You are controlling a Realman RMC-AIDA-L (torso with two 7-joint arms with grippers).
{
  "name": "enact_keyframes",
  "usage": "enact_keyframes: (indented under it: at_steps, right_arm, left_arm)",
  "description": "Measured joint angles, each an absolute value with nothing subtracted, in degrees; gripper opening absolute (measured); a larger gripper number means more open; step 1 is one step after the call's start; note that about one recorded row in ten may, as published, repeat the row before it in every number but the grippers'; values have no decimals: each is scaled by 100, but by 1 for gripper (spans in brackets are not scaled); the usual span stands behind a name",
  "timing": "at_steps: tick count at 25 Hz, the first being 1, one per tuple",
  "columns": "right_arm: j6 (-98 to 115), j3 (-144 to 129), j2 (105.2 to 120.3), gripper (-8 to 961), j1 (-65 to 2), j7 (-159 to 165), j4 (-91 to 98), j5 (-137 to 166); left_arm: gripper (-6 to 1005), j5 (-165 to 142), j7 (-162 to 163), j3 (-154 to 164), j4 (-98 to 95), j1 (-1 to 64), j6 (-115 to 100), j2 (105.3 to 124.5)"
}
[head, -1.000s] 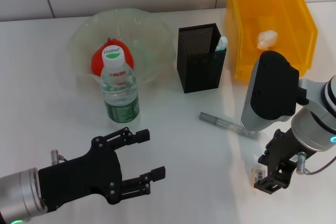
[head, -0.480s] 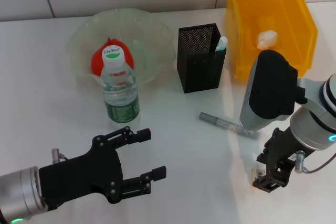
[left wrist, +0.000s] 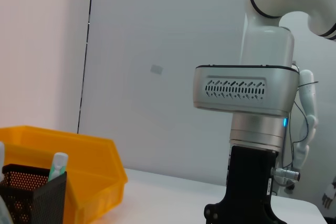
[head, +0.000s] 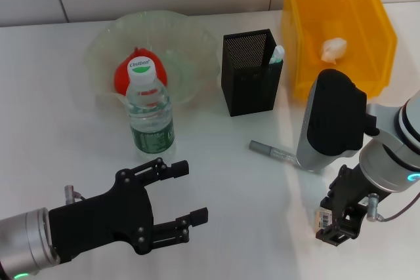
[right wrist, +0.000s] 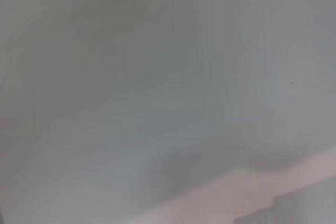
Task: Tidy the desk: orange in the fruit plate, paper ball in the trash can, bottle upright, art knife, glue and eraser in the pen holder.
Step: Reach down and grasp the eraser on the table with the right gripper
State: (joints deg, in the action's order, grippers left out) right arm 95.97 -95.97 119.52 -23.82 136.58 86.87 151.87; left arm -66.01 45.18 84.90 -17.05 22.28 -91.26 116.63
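The right hand [head: 335, 224] is pointed down at the table [head: 59, 96] near its front right part, and a small tan object with dark markings, taken to be the eraser [head: 323, 218], is seen clamped between its fingers; whether the eraser touches the table cannot be told. The left hand [head: 187, 201] is held low over the front left part of the table, fingers spread wide, nothing between them. The bottle [head: 149, 111] is standing upright just in front of the fruit plate [head: 190, 37], with the orange [head: 123, 75] lying in the plate behind it. The pen holder [head: 248, 73] is placed right of the plate, and a white-capped item, probably the glue [head: 276, 54], is seen sticking out of it. The art knife [head: 275, 154] is lying flat on the table between the pen holder and the right arm, partly covered by that arm. The paper ball [head: 333, 48] is resting inside the yellow trash can [head: 367, 4]. The right wrist view is filled by a blank grey surface.
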Motion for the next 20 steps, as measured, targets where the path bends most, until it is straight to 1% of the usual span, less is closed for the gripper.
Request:
enact_keyframes:
  at_steps: [12, 15, 20]
  right_arm:
    - [9593, -9568, 11938, 441, -2403, 13658, 8718, 15204]
    - [9634, -9465, 11940, 378, -2364, 13658, 8957, 15192]
    - [9665, -8697, 11934, 377, -2361, 13799, 9677, 14944]
  left_arm:
    - [784, -6600, 4518, 8499, -1705, 2224, -9132, 11663]
    - [785, -6600, 4518, 8502, -1705, 2224, -9132, 11663]
    - [785, -6600, 4518, 8513, -1765, 2202, -9134, 11665]
